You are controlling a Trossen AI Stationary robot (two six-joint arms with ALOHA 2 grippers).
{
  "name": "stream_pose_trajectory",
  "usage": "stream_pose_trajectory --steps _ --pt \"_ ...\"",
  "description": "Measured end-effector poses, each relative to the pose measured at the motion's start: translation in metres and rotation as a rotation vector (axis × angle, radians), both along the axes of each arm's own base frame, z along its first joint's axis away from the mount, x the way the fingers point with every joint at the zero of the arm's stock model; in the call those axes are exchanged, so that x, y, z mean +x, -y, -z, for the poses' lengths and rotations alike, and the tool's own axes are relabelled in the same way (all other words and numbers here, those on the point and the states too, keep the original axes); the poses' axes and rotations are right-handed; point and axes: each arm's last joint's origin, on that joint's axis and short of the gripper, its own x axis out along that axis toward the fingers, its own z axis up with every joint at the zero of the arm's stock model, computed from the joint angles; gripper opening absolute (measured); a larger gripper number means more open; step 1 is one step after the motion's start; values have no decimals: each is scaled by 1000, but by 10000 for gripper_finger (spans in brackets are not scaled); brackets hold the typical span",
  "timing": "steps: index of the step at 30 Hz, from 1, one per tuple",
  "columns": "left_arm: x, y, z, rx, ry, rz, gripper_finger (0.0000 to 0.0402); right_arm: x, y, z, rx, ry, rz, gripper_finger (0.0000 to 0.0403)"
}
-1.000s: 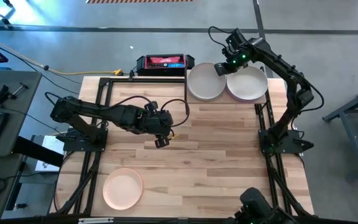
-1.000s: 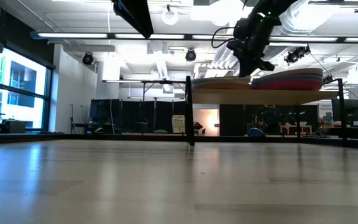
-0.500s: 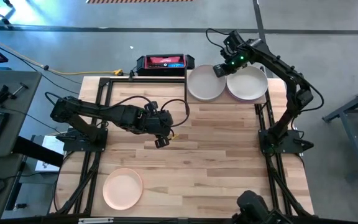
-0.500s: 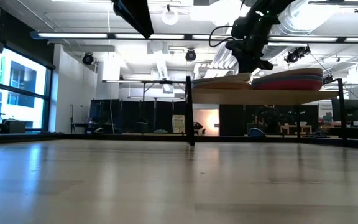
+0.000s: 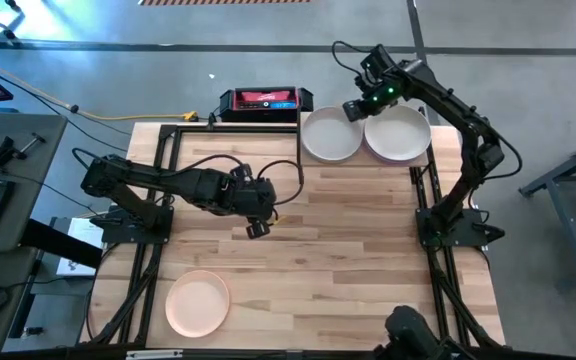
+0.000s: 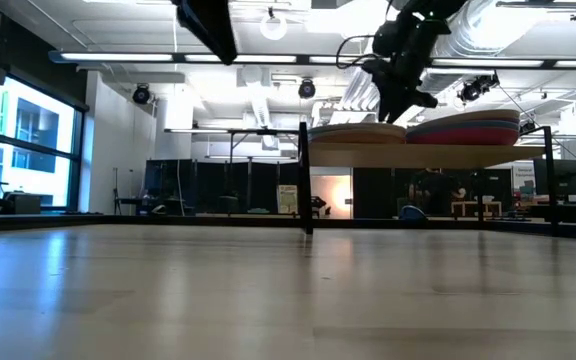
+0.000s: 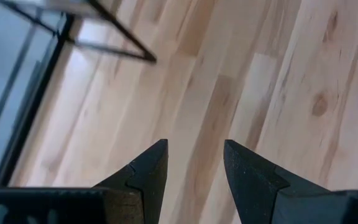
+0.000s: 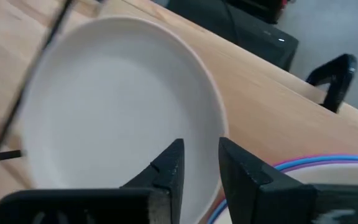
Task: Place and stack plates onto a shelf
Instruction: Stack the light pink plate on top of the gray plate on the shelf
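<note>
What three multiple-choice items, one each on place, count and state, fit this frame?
1. Where is the peach-pink plate?
A. on the shelf
B. on the tabletop, near the left arm's side
C. in the left tool

2. How many plate stacks stand on the shelf?
A. one
B. two
C. four

3. The left tool is:
A. open, empty
B. shut on a plate
C. out of view

Answers: 1 B, it lies alone on the wood; 2 B, the high view shows two tops side by side; 3 A, bare wood shows between its fingers.
</note>
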Motion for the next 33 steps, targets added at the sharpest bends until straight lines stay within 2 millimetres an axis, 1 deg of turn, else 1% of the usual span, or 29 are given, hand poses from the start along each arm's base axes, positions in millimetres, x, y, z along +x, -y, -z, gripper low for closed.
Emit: stream_pose_trajectory --steps 6,8,11,16,22,29,33 --pt "-12 5 5 -63 -95 -61 147 3 -9 -20 18 49 -52 78" --pt "-15 10 7 -74 -115 -72 147 6 -15 -23 33 53 -92 78" --pt "-21 22 16 -108 -155 -64 147 10 -26 -23 67 34 -157 78" --pt "-32 42 38 -178 -251 -49 147 20 -50 -20 145 -20 -278 78" --pt "-46 57 63 -238 -347 -73 147 39 -78 -20 158 -39 -379 78" --pt "-67 76 89 -253 -447 -89 147 59 -114 -20 198 -59 -447 78" --pt "-77 89 100 -281 -479 -68 147 67 -137 -21 227 -69 -459 78"
